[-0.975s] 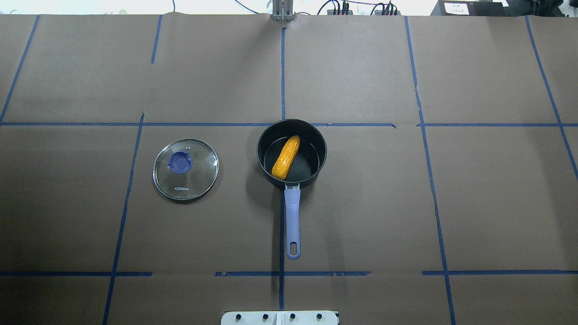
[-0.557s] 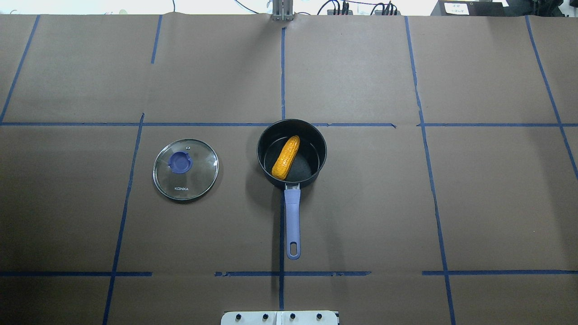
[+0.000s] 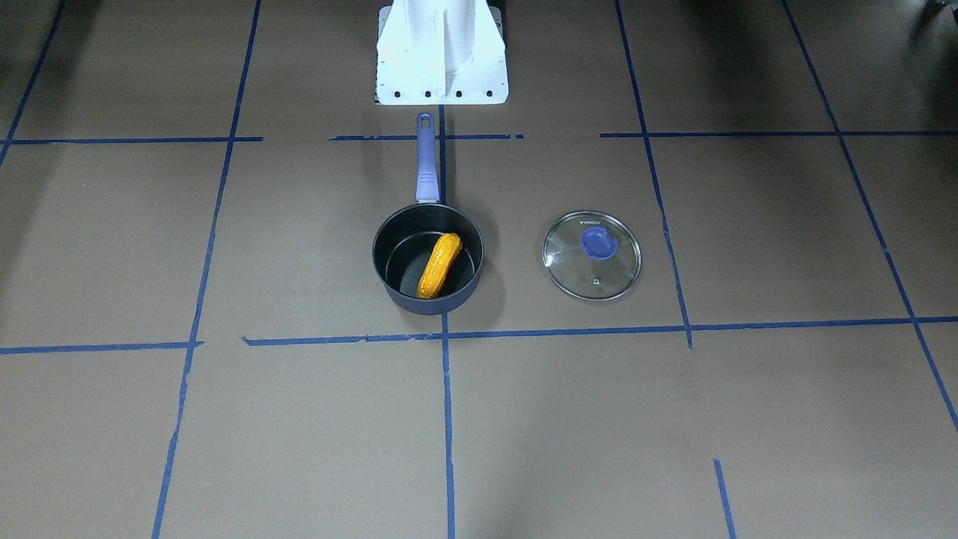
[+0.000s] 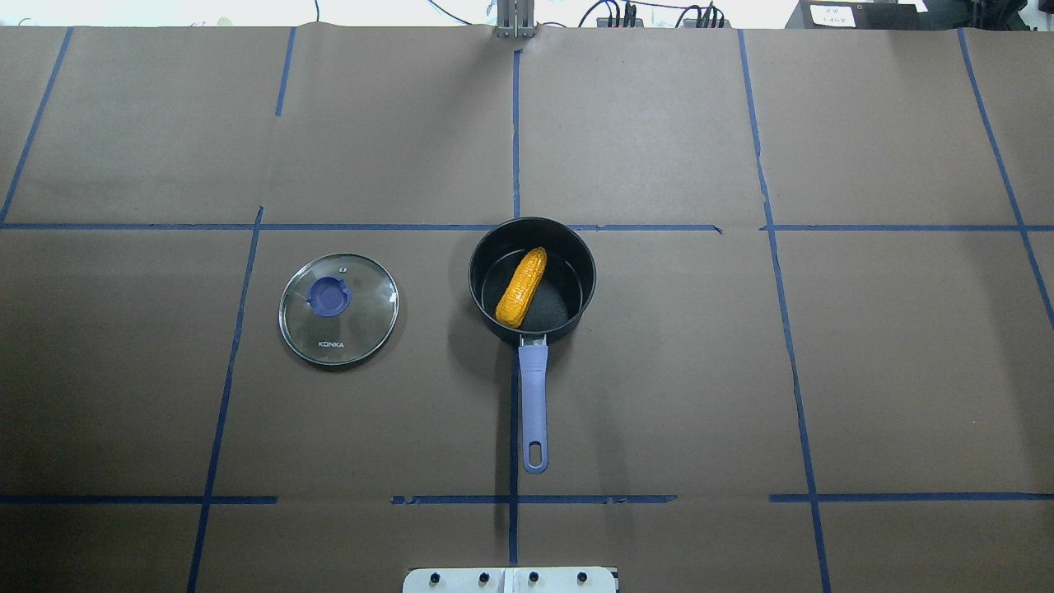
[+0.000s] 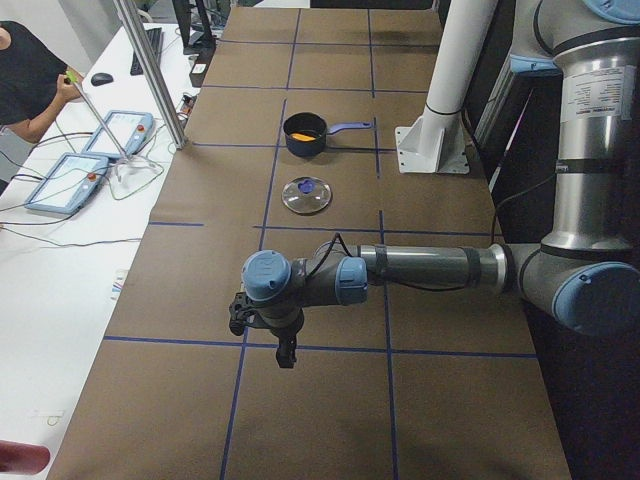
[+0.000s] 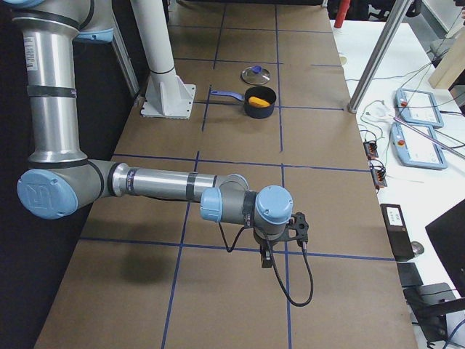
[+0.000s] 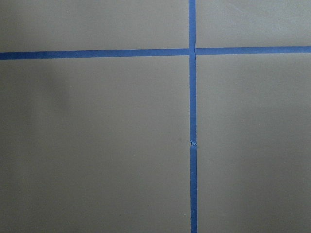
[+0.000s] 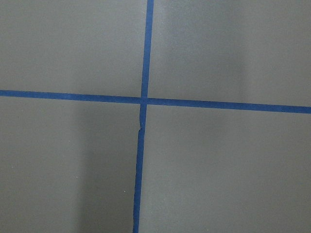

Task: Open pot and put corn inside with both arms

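The dark-blue pot (image 4: 532, 221) stands uncovered at the table's centre, its purple handle (image 4: 533, 403) pointing toward the robot's base. The orange-yellow corn (image 4: 522, 287) lies slanted inside it, also in the front-facing view (image 3: 439, 266). Both arms are out of the overhead and front-facing views. The left gripper (image 5: 284, 355) hangs over bare paper far from the pot (image 5: 305, 137). The right gripper (image 6: 266, 259) hangs likewise at the other end. I cannot tell whether either is open or shut. The wrist views show only paper and blue tape.
The glass lid (image 4: 338, 309) with its purple knob lies flat on the paper, left of the pot in the overhead view. The white pedestal (image 3: 441, 52) stands behind the pot's handle. Operators' tables with pendants (image 5: 80, 170) flank the far edge.
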`<state>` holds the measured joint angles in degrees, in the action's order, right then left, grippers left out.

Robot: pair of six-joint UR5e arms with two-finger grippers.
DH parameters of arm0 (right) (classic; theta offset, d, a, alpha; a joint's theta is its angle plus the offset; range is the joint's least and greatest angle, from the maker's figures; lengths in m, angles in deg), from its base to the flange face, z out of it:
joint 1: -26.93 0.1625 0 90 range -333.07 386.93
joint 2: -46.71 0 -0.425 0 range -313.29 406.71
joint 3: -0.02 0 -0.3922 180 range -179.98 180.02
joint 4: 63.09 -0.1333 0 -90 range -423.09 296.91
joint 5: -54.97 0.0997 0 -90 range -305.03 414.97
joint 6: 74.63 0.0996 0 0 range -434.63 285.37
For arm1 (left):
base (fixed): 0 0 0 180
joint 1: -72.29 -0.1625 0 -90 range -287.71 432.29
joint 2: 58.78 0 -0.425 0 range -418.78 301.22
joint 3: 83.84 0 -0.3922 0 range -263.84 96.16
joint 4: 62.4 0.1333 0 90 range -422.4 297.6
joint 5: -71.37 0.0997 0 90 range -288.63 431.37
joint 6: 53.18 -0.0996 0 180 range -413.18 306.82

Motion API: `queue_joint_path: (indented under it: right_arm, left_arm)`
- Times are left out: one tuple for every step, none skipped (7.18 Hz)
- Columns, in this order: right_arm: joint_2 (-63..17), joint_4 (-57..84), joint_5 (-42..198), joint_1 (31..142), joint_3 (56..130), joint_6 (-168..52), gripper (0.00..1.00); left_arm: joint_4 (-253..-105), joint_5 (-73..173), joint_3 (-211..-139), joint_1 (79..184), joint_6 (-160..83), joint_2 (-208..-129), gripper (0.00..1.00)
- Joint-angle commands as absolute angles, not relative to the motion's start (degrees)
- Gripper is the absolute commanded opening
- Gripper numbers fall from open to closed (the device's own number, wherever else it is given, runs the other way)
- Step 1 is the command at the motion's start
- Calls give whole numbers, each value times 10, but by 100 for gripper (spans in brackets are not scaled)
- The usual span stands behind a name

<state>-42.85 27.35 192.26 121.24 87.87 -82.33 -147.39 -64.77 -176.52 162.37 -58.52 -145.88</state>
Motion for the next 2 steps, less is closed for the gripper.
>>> queue_joint_path:
  right_arm:
    - [-429,274,1923,1212,879,-824,100]
    - [-430,274,1923,1212,879,-824,100]
  left_arm:
    - [-1474,-648,-1766,1624,-585,-1459,100]
    - [-1474,-648,-1766,1624,-585,-1459,100]
